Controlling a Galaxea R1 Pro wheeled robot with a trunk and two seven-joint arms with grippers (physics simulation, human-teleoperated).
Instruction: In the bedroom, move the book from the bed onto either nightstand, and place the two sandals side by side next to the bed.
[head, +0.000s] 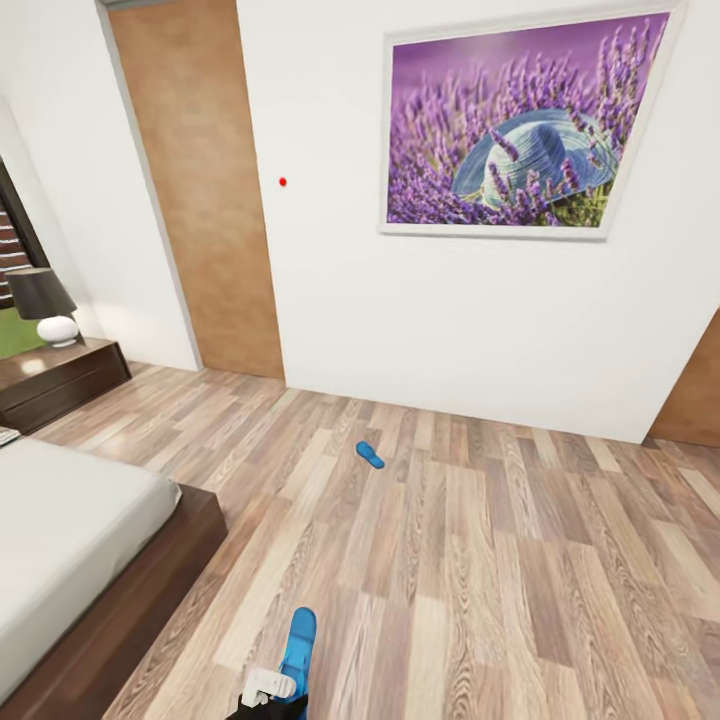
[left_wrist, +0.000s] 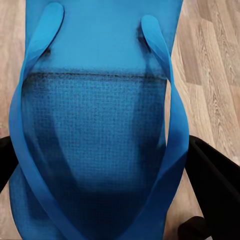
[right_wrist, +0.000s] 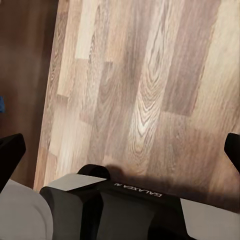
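Left claw (left_wrist: 100, 165) clamped on blue sandal (head: 297, 645), held low beside bed (head: 70, 530). Second sandal (head: 370, 455) lies on plank floor (head: 500, 560), well apart. Right claw (right_wrist: 120, 150) fingers apart over floor. Nightstand (head: 55, 375) beyond bed carries lamp (head: 42, 305).

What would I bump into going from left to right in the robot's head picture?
Black-shaded lamp with white base → dark reddish-brown wooden nightstand → pale grey-white bed → bright blue sandal held in the left gripper → second blue sandal on the floor → lavender painting.

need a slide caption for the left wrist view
Left gripper jaws closed on a bright blue sandal, strap side facing the camera, above the brown plank floor.
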